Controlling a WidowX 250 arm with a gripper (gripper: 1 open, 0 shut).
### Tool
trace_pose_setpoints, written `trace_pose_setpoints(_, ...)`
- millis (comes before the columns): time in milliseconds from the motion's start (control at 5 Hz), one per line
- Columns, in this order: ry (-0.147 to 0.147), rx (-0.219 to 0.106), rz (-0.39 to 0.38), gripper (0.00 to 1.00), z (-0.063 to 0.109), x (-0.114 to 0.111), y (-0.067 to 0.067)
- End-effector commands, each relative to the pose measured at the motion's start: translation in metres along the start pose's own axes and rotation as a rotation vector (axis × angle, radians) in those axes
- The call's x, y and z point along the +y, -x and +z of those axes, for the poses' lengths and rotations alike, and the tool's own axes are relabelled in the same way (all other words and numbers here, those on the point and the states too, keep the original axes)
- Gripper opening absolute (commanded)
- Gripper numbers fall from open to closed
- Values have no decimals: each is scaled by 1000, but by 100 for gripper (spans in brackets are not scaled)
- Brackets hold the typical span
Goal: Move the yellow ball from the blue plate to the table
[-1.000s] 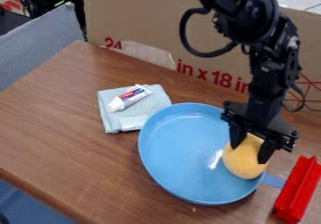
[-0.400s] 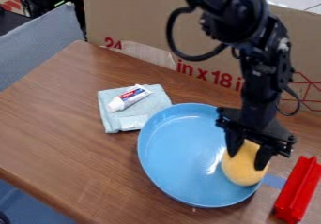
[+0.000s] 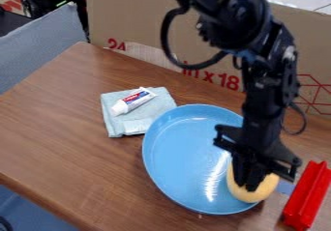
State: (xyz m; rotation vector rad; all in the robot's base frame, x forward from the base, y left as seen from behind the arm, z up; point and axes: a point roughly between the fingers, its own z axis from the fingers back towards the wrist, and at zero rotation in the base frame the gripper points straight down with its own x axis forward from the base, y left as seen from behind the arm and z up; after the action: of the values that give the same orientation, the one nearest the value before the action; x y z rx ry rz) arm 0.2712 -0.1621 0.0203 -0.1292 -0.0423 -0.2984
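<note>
Matte yellow-orange, egg-shaped ball [image 3: 254, 183] lying on the glossy light-blue round plate [image 3: 175, 143], near its right rim, above the brown wood-grain surface [image 3: 65, 100]. Black fingers [image 3: 255, 167] clamp its sides from above. Likely light, slightly yielding; best gripped across its widest part.

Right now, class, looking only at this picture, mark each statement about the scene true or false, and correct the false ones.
1. The yellow ball is inside the blue plate. True.
2. The gripper is closed around the ball. True.
3. A tube lies in the plate. False: the tube lies on the folded cloth.
4. The red object lies left of the plate. False: it lies to its right.
</note>
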Motion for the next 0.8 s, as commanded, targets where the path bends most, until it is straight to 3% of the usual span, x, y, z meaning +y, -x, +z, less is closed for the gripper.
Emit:
trace_pose_setpoints(0, 36, -94, -6, 0, 29, -6, -10)
trace_pose_setpoints(200, 54, -153, 10, 0, 51, -4, -19)
trace_pose_setpoints(400, 35, -179, 36, 0, 63, 6, -11)
trace_pose_setpoints(600, 7, -237, 94, 0, 108, 41, 3)
